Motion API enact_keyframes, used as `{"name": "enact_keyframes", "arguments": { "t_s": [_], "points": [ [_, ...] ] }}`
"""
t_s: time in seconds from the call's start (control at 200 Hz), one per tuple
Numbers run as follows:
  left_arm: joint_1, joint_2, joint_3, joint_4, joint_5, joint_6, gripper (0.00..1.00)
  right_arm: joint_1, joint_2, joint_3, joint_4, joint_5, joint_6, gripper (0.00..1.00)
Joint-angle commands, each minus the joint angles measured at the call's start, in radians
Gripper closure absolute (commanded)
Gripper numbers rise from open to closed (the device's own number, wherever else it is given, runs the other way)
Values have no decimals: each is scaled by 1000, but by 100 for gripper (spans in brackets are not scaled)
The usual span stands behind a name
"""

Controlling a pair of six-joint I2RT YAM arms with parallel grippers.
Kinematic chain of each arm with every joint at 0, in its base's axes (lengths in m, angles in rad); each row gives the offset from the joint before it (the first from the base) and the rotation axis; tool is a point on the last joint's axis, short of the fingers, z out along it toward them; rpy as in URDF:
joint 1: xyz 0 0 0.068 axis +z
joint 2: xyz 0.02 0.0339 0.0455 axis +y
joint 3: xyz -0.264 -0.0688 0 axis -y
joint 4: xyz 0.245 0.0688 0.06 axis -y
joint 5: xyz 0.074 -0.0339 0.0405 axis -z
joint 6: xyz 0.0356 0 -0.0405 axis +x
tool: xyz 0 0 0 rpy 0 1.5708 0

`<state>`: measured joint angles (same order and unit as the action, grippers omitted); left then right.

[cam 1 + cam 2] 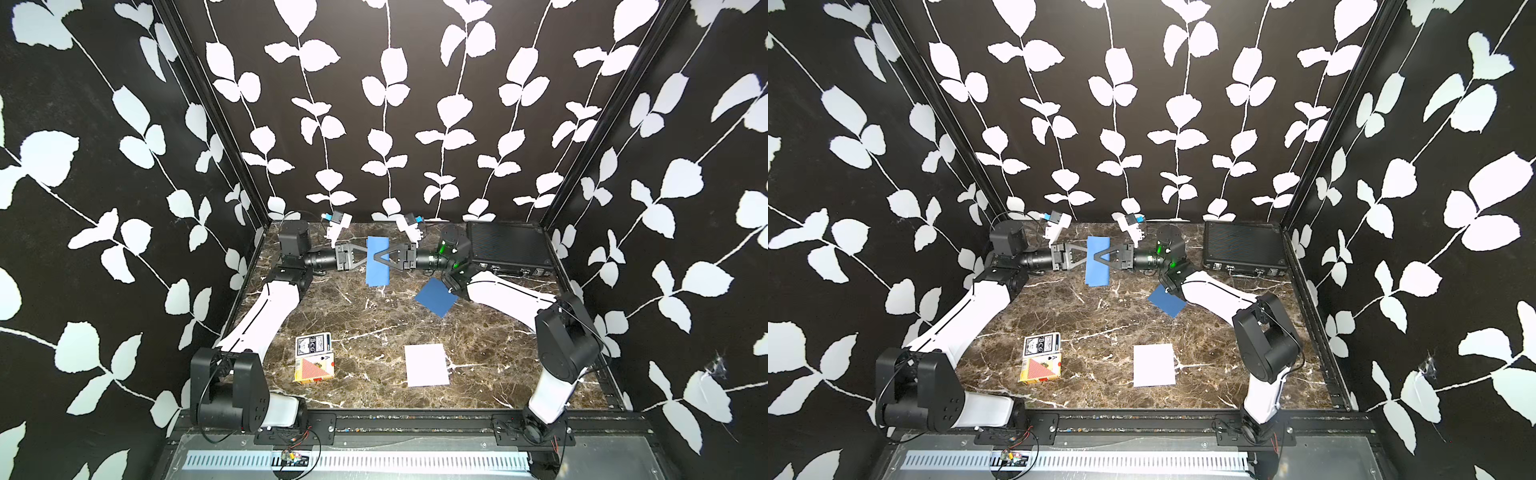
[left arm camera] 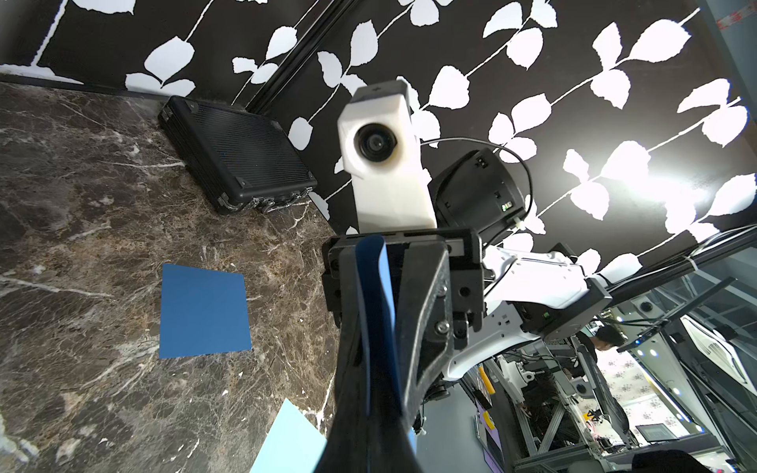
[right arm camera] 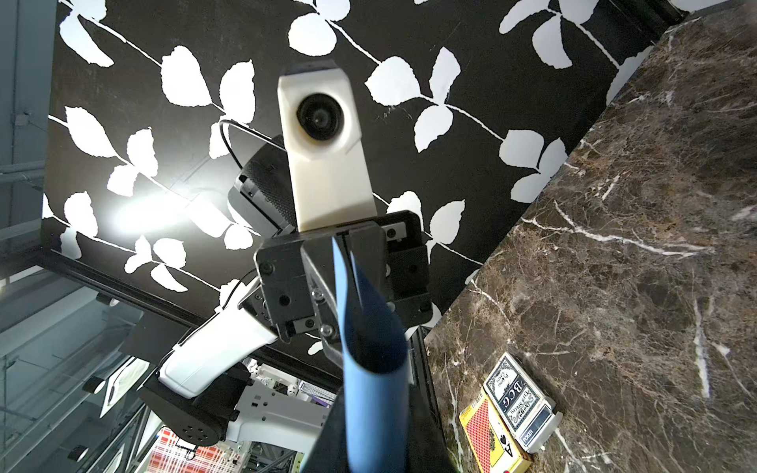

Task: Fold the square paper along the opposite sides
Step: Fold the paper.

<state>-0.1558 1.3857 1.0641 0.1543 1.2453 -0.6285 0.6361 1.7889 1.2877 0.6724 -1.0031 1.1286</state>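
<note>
Aloft, left claw [image 1: 365, 258], right claw [image 1: 377, 256] pinch paper [image 1: 377, 277] edges.

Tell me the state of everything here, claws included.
Light blue paper: folded over, gripped at both sides.
Left claw: shut on it.
Right claw: shut on it.
Dark blue paper: flat, unfolded.
White paper: flat, unfolded.
Blue card box: closed, flat.
Red card box: closed, flat.
Black case: closed.

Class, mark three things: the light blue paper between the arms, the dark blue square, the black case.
light blue paper [image 1: 377, 277], in a top view, on its lower half.
dark blue square [image 1: 435, 297], in a top view, on its middle.
black case [image 1: 505, 245], in a top view, on its ribbed lid.
</note>
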Motion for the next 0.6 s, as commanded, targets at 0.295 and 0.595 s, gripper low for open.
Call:
{"name": "enact_keyframes", "arguments": {
  "t_s": [0.295, 0.595],
  "points": [
    [-8, -24, -3, -17, -6, 21, 100, 13, -13, 56, 66, -57, -12, 71],
    [-8, -27, -3, -19, -7, 21, 100, 13, -16, 50, 71, -66, -12, 77]
  ]
}}
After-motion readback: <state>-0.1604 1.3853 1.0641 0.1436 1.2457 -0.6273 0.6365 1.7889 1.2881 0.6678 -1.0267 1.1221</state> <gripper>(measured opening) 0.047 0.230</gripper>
